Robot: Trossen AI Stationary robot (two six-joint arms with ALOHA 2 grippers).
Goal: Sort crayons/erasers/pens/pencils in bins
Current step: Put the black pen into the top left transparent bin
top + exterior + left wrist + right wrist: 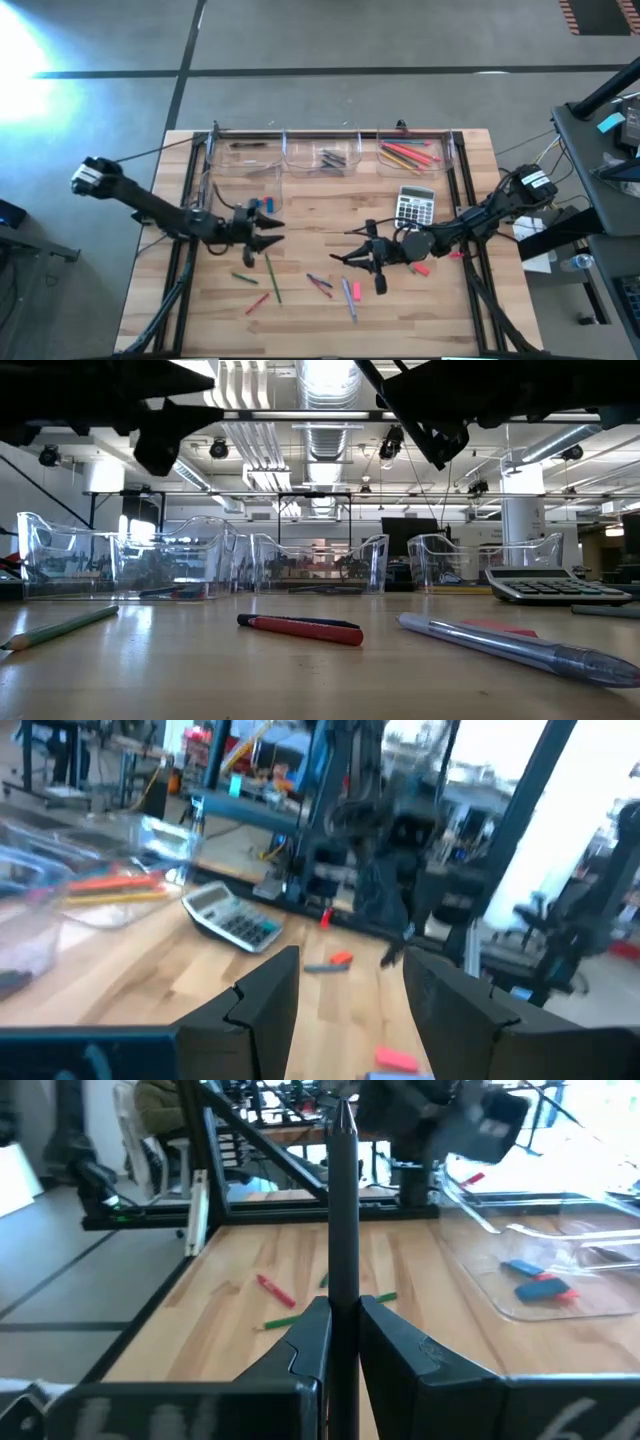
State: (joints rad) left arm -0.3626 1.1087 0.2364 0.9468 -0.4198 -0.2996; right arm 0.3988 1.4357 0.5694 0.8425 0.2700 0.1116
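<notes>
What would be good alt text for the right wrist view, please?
The right gripper is shut on a dark pen, held upright above the wooden table. Beyond it lie a red crayon and a green pencil; a clear bin holds blue and pink erasers.

The bench (300,210) is pale blond wood in narrow planks, framed by black rails. Both arms are black, and the right gripper (343,1330) pinches a dark grey, nearly black pen (343,1200) between its jaws. Beyond those jaws lie a red crayon (275,1290) and a green pencil (285,1321). The bins (330,155) are clear plastic; one beside the left jaws holds blue and pink erasers (538,1280). Another holds orange, red and yellow pencils (410,155). The calculator (415,206) is grey with dark keys.
</notes>
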